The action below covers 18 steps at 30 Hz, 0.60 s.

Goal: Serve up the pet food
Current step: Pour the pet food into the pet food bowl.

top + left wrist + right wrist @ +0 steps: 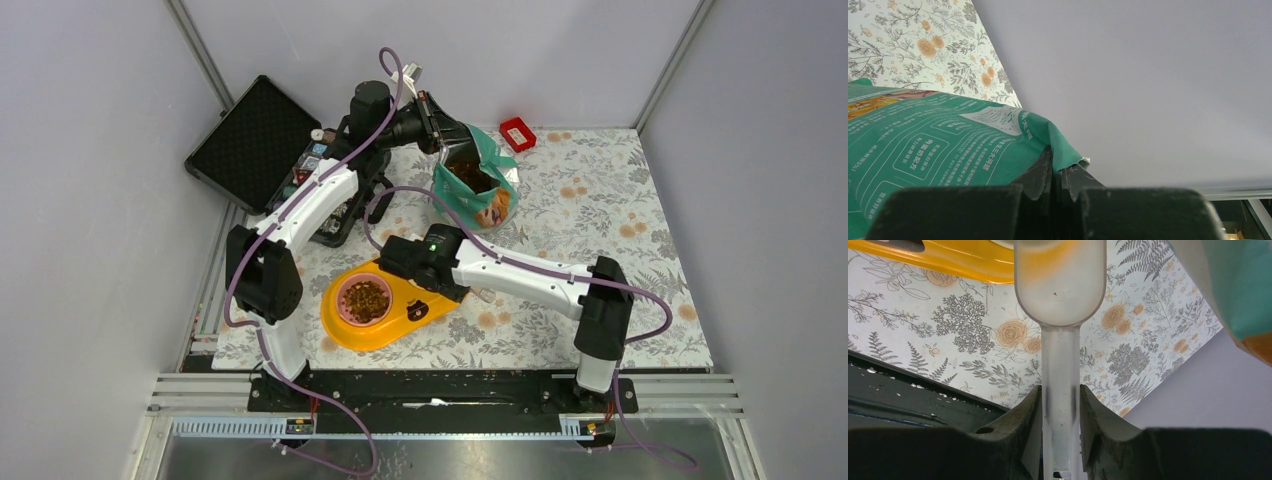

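top view high behind arms, looking down; wrist views close, low; all share floral cloth (640,200).

Gray walls (90,150), floral tbl cloth (600,200), alu rail (690,400)

The right half of the floral-patterned bench (640,250) lies open. The white right arm (520,272) stretches across the middle, between the yellow plastic feeding tray (385,335) near left and the teal stand-up pouch (492,195) far centre. A small red box (517,133) sits at the far edge.
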{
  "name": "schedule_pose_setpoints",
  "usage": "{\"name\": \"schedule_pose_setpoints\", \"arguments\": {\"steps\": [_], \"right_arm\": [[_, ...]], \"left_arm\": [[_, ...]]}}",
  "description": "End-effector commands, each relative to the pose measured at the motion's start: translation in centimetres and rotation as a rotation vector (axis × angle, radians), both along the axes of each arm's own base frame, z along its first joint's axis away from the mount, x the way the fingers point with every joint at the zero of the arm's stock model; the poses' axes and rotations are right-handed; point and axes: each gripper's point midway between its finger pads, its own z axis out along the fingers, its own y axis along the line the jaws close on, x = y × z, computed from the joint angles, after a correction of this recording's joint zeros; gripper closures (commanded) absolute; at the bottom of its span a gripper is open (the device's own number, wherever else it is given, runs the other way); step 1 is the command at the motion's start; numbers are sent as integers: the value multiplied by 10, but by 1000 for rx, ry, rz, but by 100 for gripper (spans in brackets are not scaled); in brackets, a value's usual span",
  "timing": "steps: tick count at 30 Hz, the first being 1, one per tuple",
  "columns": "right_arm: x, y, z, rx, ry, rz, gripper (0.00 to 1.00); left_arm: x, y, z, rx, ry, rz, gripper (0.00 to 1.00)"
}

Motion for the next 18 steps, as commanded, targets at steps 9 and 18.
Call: {"name": "schedule_pose_setpoints", "arguments": {"steps": [9,18], "right_arm": [[5,-8,30,22,-90,-1,100],[-9,-17,-7,-79,5,24,100]], "left_arm": [[1,27,63,-96,-183,64,100],[0,27,64,-93,-186,64,100]]}}
